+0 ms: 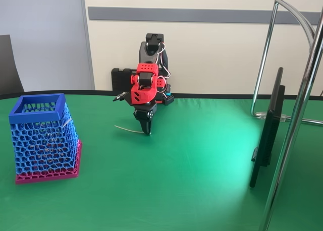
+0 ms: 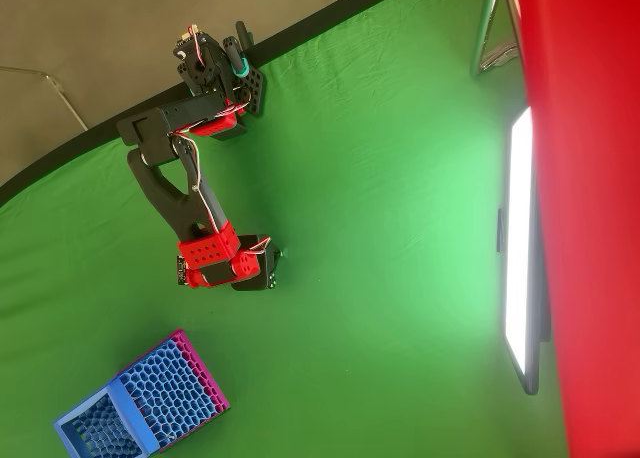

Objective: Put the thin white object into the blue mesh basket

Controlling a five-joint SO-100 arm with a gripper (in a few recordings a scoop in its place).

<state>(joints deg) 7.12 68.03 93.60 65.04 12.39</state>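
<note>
The thin white object (image 1: 128, 129) lies on the green cloth as a slightly curved strand, and its right end meets my fingertips. My gripper (image 1: 147, 130) points straight down at the table, its fingers drawn together on that end. From overhead, the red wrist (image 2: 225, 260) covers the fingers and the strand. The blue mesh basket (image 1: 38, 107) stands upright on its magenta base at the left of the fixed view, well apart from the gripper. In the overhead view the blue mesh basket (image 2: 98, 424) is at the lower left.
A flat screen (image 1: 267, 130) stands edge-on at the right, next to chrome stand poles (image 1: 303, 90). In the overhead view the screen (image 2: 520, 248) glows along the right side. A dark chair (image 1: 7, 64) sits behind the table's left edge.
</note>
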